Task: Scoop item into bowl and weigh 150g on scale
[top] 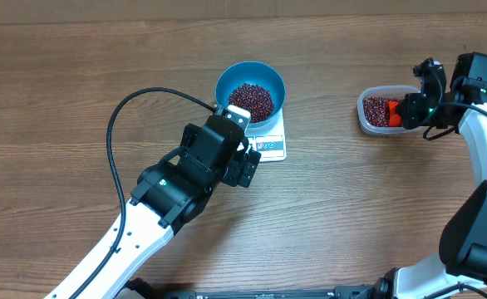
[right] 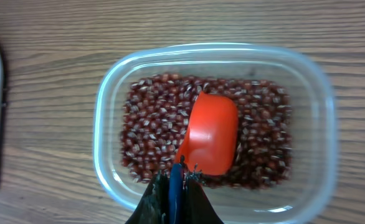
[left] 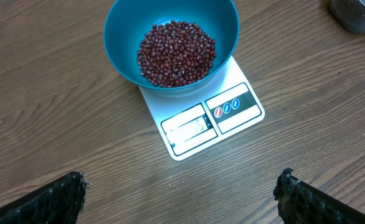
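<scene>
Sitting on one scale [top: 270, 146], toward its far end: one teal bowl [top: 225, 79], overhanging the scale's far edge and both sides. Only the near strip of the scale left bare, with one display [left: 189, 127] and three round buttons [left: 227, 107]. Digits too faint to read. Inside the bowl, one heap of beans [top: 251, 100], its top well below the rim.

Hovering on the near side of the scale: left hand [left: 181, 182], spread wide and gripping nothing. One dark finger at each lower corner of the wrist view, bare counter [top: 61, 83] between them and up to the scale's near edge. Close by the scale's near-left corner from overhead; not touching it. One black cable [top: 119, 124] looping out to the left of that arm over open counter.

Well apart to the right: one clear tub [top: 365, 112], with a second lot of beans covering its floor. Broad bare counter between tub and scale, and broader again left of the bowl. Counter's far edge not far beyond the bowl.

Over the tub: right hand [right: 175, 186], clamped shut on the blue handle of one orange scoop [right: 212, 140]. Scoop lying on the beans, right of the tub's middle, its cup clear of every wall, its handle rising to the hand.
</scene>
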Tool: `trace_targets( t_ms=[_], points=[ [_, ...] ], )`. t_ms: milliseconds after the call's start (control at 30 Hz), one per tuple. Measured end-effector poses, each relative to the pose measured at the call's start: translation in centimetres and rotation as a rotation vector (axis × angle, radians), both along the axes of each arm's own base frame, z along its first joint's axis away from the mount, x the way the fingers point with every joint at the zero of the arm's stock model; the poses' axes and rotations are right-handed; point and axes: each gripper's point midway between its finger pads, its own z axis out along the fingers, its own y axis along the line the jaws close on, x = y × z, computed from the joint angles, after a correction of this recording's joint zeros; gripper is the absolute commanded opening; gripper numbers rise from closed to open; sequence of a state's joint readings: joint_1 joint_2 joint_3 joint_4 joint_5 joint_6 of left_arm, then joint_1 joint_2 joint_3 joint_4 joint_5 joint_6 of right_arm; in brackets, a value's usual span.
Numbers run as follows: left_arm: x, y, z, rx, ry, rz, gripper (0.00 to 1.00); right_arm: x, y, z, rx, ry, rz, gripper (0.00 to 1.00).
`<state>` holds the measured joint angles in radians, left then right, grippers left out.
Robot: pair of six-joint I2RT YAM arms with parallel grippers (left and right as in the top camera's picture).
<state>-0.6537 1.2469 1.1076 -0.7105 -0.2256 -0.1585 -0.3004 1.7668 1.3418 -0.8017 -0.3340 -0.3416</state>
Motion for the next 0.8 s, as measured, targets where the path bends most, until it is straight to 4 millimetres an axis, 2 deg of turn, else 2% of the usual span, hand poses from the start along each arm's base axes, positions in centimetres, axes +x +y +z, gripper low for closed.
trace_targets(
  t_ms=[67, 367, 700, 800],
  points=[
    [0.0, 0.0, 0.0, 0.000, 0.000, 0.000, 1.00, 0.1, 0.7, -0.1, 0.043, -0.003, 0.016, 0.04],
    [0.0, 0.0, 0.0, 0.000, 0.000, 0.000, 1.00, -0.1, 1.4, -0.1, 0.125, -0.002, 0.031, 0.04],
    [0.0, 0.0, 0.0, 0.000, 0.000, 0.000, 0.99, 0.1, 1.1, -0.6, 0.341, -0.015, 0.012, 0.04],
    [0.0, 0.0, 0.0, 0.000, 0.000, 0.000, 1.00, 0.0, 0.4, -0.9, 0.397, -0.015, -0.011, 0.04]
  ],
)
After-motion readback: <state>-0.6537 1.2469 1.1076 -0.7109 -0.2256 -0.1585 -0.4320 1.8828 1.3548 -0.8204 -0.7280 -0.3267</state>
